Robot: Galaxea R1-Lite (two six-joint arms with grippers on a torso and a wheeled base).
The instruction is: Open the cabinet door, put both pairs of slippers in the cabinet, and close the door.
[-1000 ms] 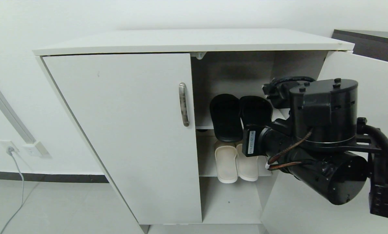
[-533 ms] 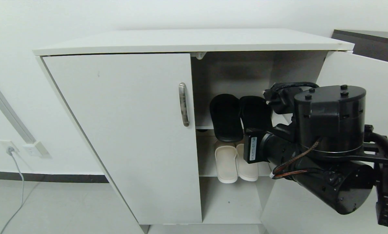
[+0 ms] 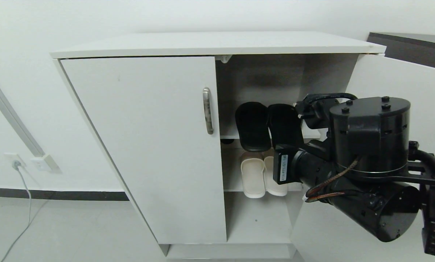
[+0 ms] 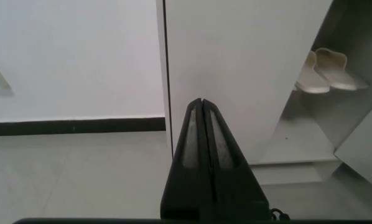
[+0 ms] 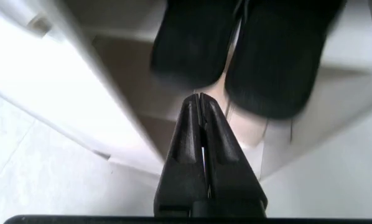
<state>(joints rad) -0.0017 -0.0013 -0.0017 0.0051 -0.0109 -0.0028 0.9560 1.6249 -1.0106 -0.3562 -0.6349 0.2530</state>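
The white cabinet (image 3: 217, 43) has its left door (image 3: 148, 145) closed and its right door (image 3: 399, 83) swung open. A pair of black slippers (image 3: 253, 127) lies on the upper shelf, toes hanging over the edge. Below it a pair of white slippers (image 3: 253, 176) sits on the lower shelf. My right arm (image 3: 366, 156) is in front of the open side. In the right wrist view my right gripper (image 5: 200, 98) is shut and empty, just short of the black slippers (image 5: 279, 56). My left gripper (image 4: 201, 103) is shut and empty, low before the closed door (image 4: 236, 56), with the white slippers (image 4: 326, 67) off to the side.
A metal handle (image 3: 207, 111) runs down the closed door's edge. The bottom compartment (image 3: 257, 218) holds nothing. A wall socket with a cable (image 3: 15, 163) is at the far left, above bare floor (image 3: 57, 233).
My right arm has drawn back and dropped a little from the upper shelf. The head camera has shifted, so the whole cabinet sits slightly differently in the picture.
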